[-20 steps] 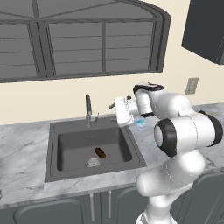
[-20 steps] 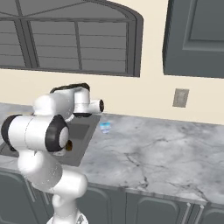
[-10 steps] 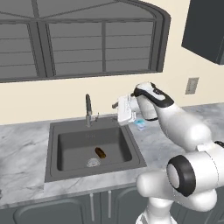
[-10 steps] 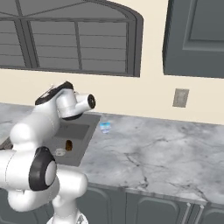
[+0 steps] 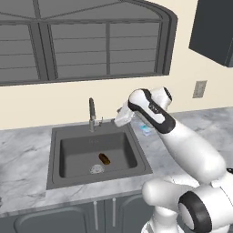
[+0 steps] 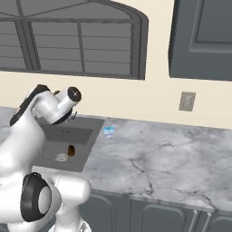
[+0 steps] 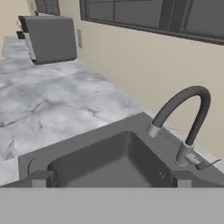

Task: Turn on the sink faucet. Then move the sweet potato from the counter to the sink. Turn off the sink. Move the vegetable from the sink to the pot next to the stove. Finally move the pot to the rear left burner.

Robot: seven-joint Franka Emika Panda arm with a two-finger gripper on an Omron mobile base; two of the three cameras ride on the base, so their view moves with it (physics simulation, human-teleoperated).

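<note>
Grey marbled worktop (image 5: 27, 150) runs under a row of dark window panes, with a dark sink (image 5: 136, 150) sunk into it. From the left base view, the sweet potato (image 5: 104, 159) lies on the basin floor a little right of centre, and a pale round drain (image 5: 96, 169) sits just beside it at about 7 o'clock. At the basin's 12 o'clock rim stands the dark curved faucet (image 5: 91, 114). The white arm reaches over the sink's 1 o'clock corner, where the claw (image 5: 121, 117) hangs above the rim, near the faucet but apart from it. In the hand view its two dark tips (image 7: 42, 178) stand wide apart at the bottom edge, with nothing between them but the basin below. A small pale blue object (image 5: 146, 129) rests on the worktop at the sink's 2 o'clock side. On the wall at 3 o'clock is a grey outlet plate (image 5: 199, 89).
</note>
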